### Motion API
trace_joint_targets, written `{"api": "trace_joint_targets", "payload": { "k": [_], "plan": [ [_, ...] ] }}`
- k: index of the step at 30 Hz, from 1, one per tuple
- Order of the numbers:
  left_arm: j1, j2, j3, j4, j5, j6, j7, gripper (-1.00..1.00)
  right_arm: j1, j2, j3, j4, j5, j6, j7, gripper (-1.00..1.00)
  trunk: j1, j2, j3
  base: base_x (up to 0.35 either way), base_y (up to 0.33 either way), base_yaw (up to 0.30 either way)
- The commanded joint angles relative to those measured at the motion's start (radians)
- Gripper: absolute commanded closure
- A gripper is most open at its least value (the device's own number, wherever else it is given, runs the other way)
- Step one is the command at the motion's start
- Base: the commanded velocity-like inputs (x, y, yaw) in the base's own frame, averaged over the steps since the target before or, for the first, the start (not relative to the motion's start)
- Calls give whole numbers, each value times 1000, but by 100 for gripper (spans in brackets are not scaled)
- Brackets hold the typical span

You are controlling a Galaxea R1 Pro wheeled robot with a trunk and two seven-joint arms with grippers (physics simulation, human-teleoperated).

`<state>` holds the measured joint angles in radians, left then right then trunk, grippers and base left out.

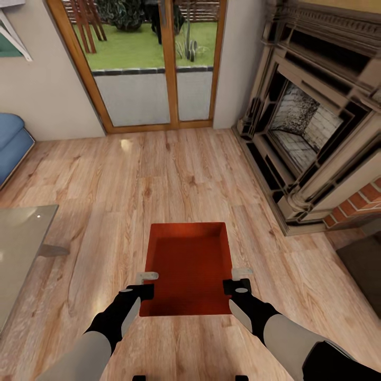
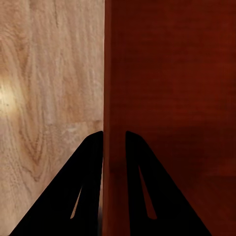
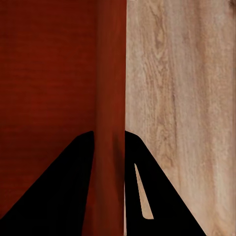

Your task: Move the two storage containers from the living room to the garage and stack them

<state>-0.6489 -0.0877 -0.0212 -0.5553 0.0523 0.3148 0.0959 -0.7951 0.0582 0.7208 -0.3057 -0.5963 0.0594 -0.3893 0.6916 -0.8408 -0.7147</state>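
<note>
While I hovered over wood floor (image 1: 174,174), left pincer (image 2: 114,142) pinched container (image 1: 188,267) left wall, right pincer (image 3: 108,142) pinched its right wall, fireplace (image 1: 312,121) off right.

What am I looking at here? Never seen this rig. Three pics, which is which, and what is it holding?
It is a simulated wheeled robot with two arms, driven remotely by a person. The big picture comes from a camera on its head, looking down over both arms. The two smaller ones come from cameras on each wrist, looking along the two fingers.

In the head view, an orange-red storage container sits between the arms above a light wood plank floor. The left end effector clamps the container's left wall, and the right end effector clamps the right wall. Each wrist view shows a thin wall between the black fingers. Whether the bin is lifted or resting, I cannot tell.

Around it are a fireplace, a glass door to a garden, a blue sofa and a glass table.
</note>
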Motion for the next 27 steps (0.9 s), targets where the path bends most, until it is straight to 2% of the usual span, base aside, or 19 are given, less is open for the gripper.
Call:
{"api": "trace_joint_targets", "payload": {
  "k": [1, 27],
  "plan": [
    [0, 2, -3, -3, -13, 7, 13, 100, -1, -2, 7, -1, -10, 7, -11, 100, -4, 7, 2, 0, 0, 0],
    [0, 2, -3, -3, -14, 7, 13, 100, -1, -1, 5, 0, -10, 6, -12, 100, -103, 189, 84, 0, 0, 0]
  ]
}}
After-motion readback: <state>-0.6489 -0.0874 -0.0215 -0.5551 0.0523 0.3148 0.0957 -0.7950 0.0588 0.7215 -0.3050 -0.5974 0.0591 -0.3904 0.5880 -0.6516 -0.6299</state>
